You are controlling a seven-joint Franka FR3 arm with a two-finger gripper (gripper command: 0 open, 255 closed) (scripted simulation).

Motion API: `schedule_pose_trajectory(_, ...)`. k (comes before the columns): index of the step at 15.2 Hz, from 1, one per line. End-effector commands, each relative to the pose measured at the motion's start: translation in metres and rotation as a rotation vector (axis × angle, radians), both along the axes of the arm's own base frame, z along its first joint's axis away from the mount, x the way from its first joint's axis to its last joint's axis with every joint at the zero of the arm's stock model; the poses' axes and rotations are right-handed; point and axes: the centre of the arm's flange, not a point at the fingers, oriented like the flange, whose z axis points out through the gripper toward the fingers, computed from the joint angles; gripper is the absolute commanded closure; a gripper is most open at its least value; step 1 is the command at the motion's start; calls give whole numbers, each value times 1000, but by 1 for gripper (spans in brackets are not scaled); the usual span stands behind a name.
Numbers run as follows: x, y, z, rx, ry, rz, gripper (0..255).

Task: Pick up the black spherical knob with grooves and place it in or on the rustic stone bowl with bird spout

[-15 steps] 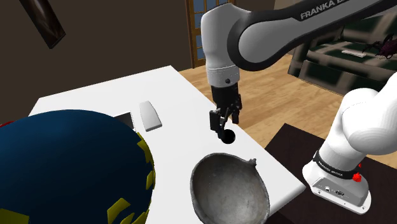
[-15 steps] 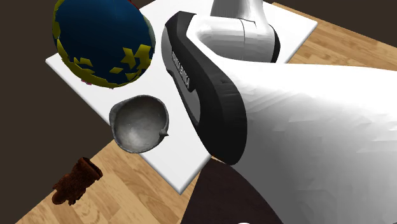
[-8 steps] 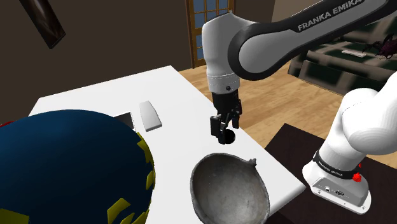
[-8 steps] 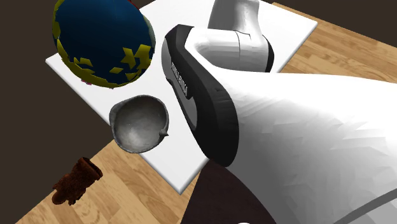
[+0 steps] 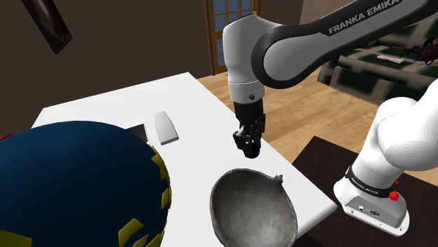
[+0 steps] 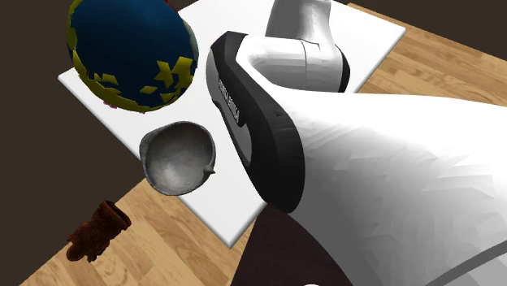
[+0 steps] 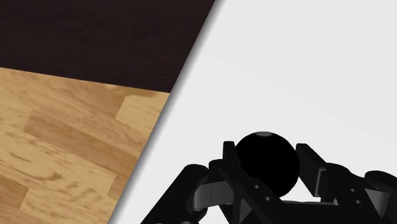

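Your gripper [image 5: 248, 147] sits low over the white table [image 5: 105, 105], close to the table edge that faces the stand. In the wrist view the black knob [image 7: 266, 162] is dead centre between the 2 fingers [image 7: 308, 167], 1 finger tight against each side. The jaws are narrowed to the ball's width and clasping it, with no gap visible on either side. The knob reads as a plain black ball; I can't make out any grooves. I can't tell whether it's resting on the table or just off it.

The grey stone bowl [image 5: 242, 203] stands just beside the gripper, toward the shoulder view's bottom, with its small spout on the rim facing the stand. The bowl's inside shows bare grey [image 6: 177, 156].

Also on the table are 1 big dark blue ball with yellow patches [image 5: 77, 186] at the shoulder view's left and 1 small white block [image 5: 165, 128] between that ball and the gripper
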Motion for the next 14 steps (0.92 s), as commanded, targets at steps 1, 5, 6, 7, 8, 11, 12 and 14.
schedule_pose_trajectory(1, 0, 0, 0, 0, 0, 0, 255)
schedule_pose_trajectory(5, 0, 0, 0, 0, 0, 0, 255)
schedule_pose_trajectory(6, 0, 0, 0, 0, 0, 0, 255)
schedule_pose_trajectory(7, 0, 0, 5, 0, 0, 0, 255)
schedule_pose_trajectory(8, 0, 0, 11, 0, 0, 0, 255)
schedule_pose_trajectory(11, 0, 0, 26, 0, 0, 0, 255)
schedule_pose_trajectory(12, 0, 0, 32, 0, 0, 0, 255)
schedule_pose_trajectory(14, 0, 0, 42, 0, 0, 0, 255)
